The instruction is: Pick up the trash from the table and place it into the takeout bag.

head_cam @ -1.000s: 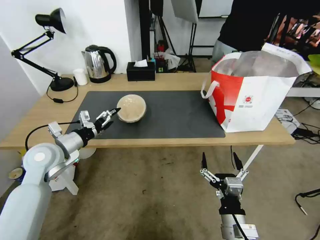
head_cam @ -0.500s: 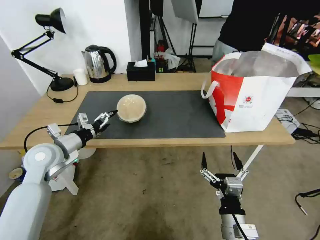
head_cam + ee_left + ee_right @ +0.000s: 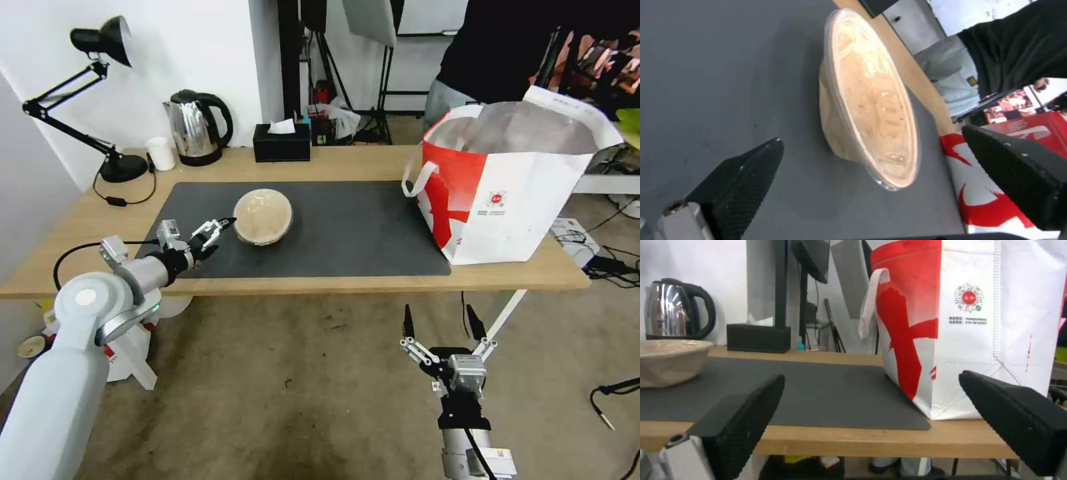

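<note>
The round tan lidded bowl (image 3: 263, 216) stands left of centre in the frame, on the dark grey mat (image 3: 347, 230) of the light-wood table (image 3: 373, 163). The left claw (image 3: 215, 233), fingers spread, sits just beside the bowl's left side, a little lower and farther from it than one second ago. The large white and red takeout bag (image 3: 510, 180) stands open at right. The right claw (image 3: 440, 325), also spread, is held in front of the table edge, above the table top, unchanged.

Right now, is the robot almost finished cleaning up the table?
Hard to say what's done: the takeout bag stands open, but its inside is hidden. In hand: the left gripper, fingers open, is beside the tan lidded bowl, not touching. Left: grab it and bag it. The right gripper waits in front of the table.
</note>
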`<state>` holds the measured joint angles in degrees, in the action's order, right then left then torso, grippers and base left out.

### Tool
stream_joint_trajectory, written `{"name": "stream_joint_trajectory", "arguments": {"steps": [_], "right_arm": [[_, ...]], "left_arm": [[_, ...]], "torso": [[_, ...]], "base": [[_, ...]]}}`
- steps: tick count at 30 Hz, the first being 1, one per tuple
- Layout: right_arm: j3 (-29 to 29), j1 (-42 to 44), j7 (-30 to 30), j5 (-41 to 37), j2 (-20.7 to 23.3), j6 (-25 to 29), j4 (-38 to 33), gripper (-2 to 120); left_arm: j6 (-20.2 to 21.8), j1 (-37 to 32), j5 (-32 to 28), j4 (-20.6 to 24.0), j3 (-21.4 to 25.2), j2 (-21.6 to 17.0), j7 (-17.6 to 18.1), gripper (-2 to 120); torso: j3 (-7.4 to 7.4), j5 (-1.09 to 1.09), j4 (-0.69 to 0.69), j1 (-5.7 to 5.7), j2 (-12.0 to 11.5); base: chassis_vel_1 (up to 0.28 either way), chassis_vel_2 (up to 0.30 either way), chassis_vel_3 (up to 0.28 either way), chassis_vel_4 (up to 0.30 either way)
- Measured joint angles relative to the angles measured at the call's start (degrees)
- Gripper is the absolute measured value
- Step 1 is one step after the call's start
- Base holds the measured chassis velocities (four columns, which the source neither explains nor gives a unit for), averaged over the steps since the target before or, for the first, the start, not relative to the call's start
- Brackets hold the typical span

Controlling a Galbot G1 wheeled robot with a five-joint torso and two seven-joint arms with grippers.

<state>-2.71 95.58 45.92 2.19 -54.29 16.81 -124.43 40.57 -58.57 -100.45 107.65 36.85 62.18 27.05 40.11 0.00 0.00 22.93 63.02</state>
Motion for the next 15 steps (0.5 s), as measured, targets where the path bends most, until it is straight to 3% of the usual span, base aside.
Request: {"name": "stream_joint_trajectory", "arguments": {"steps": [1, 5, 15], "right_arm": [[0.0, 0.0, 0.0, 0.0, 0.0, 0.0, 0.0, 100], [0.0, 0.0, 0.0, 0.0, 0.0, 0.0, 0.0, 100], [0.0, 0.0, 0.0, 0.0, 0.0, 0.0, 0.0, 100]], "left_arm": [[0.1, 0.9, -1.3, -0.5, -0.5, -0.1, 2.4, 100], [0.2, 2.2, -2.2, -1.3, -1.5, -0.2, 5.7, 100], [0.2, 4.6, -3.2, -2.6, -3.4, -0.3, 8.7, 100]], "torso": [[0.0, 0.0, 0.0, 0.0, 0.0], [0.0, 0.0, 0.0, 0.0, 0.0], [0.0, 0.0, 0.0, 0.0, 0.0]], "base": [[0.0, 0.0, 0.0, 0.0], [0.0, 0.0, 0.0, 0.0], [0.0, 0.0, 0.0, 0.0]]}}
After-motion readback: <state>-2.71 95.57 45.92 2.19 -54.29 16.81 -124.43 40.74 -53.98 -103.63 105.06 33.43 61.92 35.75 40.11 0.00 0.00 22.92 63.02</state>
